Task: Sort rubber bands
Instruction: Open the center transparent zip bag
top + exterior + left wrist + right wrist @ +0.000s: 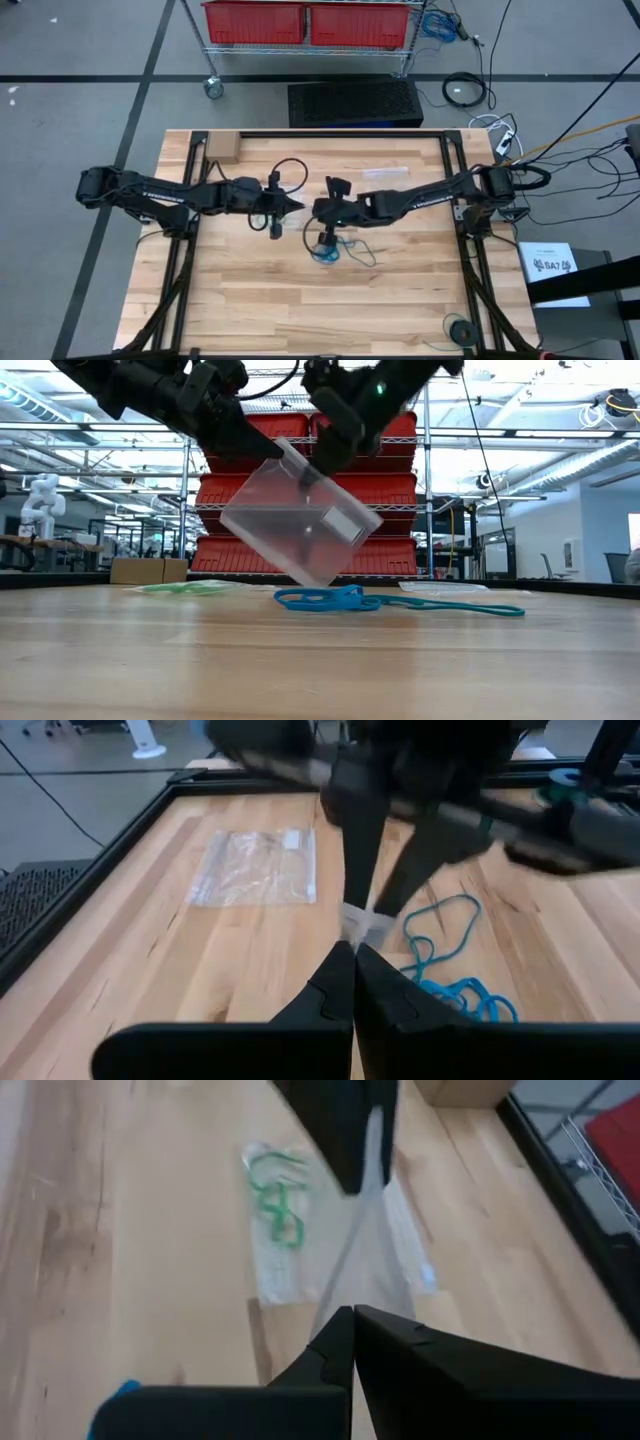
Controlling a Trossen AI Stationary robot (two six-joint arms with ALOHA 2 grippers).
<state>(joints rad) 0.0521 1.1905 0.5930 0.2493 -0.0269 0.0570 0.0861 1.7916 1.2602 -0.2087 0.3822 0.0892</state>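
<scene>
Clear plastic forms the bag (298, 518) hanging tilted above the wooden counter (300, 300), gripped at its upper edge from both sides. On its left, the left gripper (290, 206) has its jaws clenched on one corner of that bag; in the left wrist view the two dark fingers meet with the thin film pinched at their tips. Beyond those jaws, a flat clear bag (257, 867) lies on the counter. Just right of the left gripper, the right gripper (322, 207) has its jaws clenched on the other side of the same bag's edge. Below and slightly right of the right jaws, bright blue rubber bands (322, 598) lie heaped on the counter under the hanging bag, with a teal band (470, 606) stretched out to their right. The right wrist view shows another flat bag (275, 1230) on the counter beyond the jaws, with green rubber bands (277, 1202) inside it.
</scene>
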